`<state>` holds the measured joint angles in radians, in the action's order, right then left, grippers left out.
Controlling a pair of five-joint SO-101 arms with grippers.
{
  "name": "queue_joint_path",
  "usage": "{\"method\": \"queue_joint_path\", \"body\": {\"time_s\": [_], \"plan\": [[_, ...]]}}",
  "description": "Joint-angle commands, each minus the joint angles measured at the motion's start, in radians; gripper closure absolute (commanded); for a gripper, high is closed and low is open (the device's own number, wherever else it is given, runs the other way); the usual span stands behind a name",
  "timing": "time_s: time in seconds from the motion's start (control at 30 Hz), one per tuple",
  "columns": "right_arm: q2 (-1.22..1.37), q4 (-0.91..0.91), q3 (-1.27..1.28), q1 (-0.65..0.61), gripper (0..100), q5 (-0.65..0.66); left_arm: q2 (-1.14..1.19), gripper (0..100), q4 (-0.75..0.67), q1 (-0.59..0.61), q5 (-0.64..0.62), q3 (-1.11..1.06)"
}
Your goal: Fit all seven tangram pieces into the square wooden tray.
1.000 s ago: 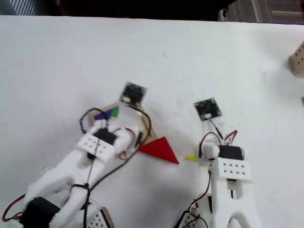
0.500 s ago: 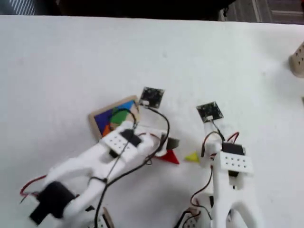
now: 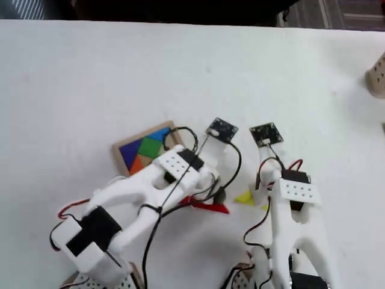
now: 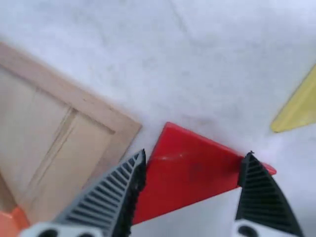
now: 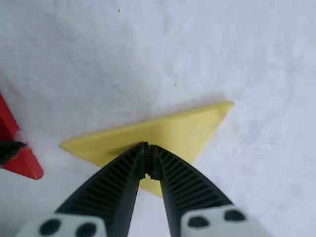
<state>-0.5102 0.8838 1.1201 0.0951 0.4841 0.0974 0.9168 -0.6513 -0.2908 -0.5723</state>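
Observation:
The square wooden tray (image 3: 118, 150) holds blue, green and orange pieces (image 3: 146, 147). A red triangle (image 3: 210, 207) lies flat on the table just right of the tray. My left gripper (image 4: 195, 159) is open, its two fingers straddling the red triangle (image 4: 190, 177) close above it; in the high view it (image 3: 212, 195) sits at the triangle's upper edge. A yellow triangle (image 5: 158, 131) lies to the right of the red one. My right gripper (image 5: 147, 154) is shut, its tips over the middle of the yellow triangle.
The tray's wooden rim (image 4: 74, 101) runs beside the red triangle, with part of its floor bare. The yellow piece's corner (image 4: 298, 106) lies a short way past the red one. A pegged wooden block (image 3: 377, 75) stands at the far right edge. Open white table lies beyond.
My left arm swung right, off the tray, to the red triangle, uncovering the tray's coloured pieces. The right arm barely shifted beside the yellow triangle.

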Motion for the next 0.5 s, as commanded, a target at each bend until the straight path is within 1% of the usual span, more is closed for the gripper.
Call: {"method": "queue_joint_path", "body": {"time_s": [0.0, 0.2, 0.3, 0.4, 0.47], "plan": [[0.012, -0.019, -0.025, -0.015, 97.9, 0.014, -0.004, 70, 0.032, -0.031, 0.049, -0.018], [0.015, -0.018, -0.025, -0.015, 97.9, 0.041, -0.007, 70, 0.106, -0.088, 0.199, -0.020], [0.015, -0.018, -0.023, -0.016, 97.9, 0.041, -0.044, 71, 0.130, -0.093, 0.304, -0.025], [0.015, -0.018, -0.023, -0.016, 97.9, 0.041, -0.140, 71, 0.091, -0.093, 0.430, -0.107], [0.015, -0.018, -0.023, -0.016, 97.9, 0.041, -0.220, 71, 0.043, -0.114, 0.462, -0.184]]}}
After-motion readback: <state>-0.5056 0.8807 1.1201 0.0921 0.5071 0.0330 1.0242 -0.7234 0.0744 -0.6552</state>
